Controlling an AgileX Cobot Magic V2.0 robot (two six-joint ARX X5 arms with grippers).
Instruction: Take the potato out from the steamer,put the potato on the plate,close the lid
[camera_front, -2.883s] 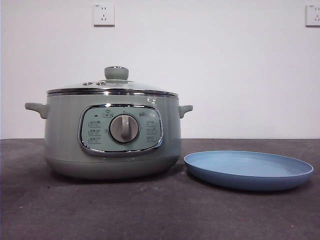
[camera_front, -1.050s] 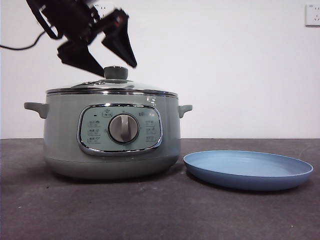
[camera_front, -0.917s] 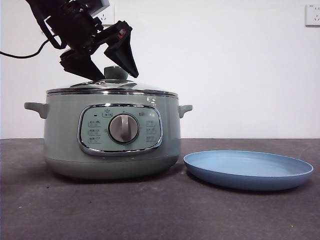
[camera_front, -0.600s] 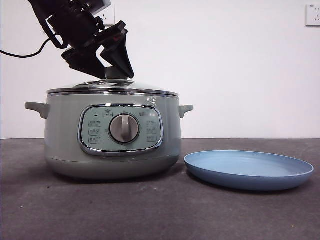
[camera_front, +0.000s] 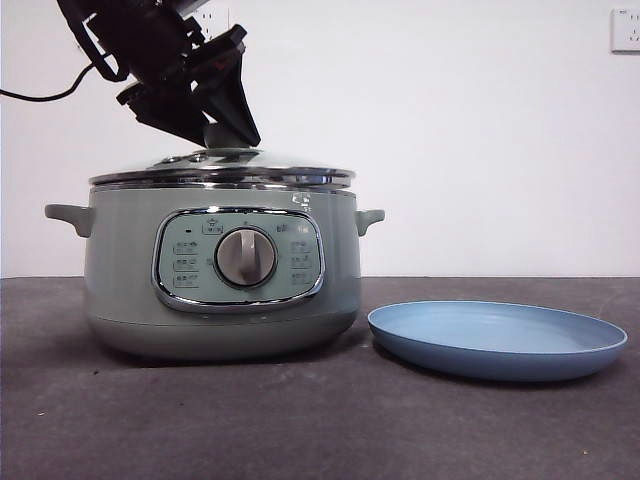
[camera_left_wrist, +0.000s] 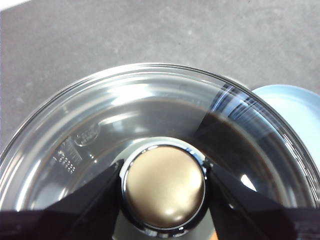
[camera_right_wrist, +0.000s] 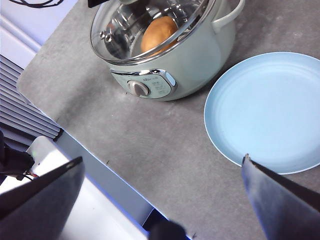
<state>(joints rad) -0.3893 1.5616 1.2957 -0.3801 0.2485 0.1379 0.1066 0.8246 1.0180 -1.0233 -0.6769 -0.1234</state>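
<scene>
Atop the steamer (camera_front: 220, 270), my left tool (camera_left_wrist: 162, 186) clamps the lid (camera_front: 222, 170) knob; my right tool (camera_right_wrist: 160, 190) hangs open above the table (camera_right_wrist: 165, 145).

lab-style test bench, bare white wall (camera_front: 450, 140) with sockets (camera_front: 626, 30), plain dark grey tabletop (camera_front: 300, 410), loose cable (camera_front: 40, 95)

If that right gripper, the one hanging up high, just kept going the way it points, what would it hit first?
Probably the bare grey table, between the steamer and the plate. The right gripper hangs open well above it; depth is hard to judge, so it might clip the plate's rim.
</scene>
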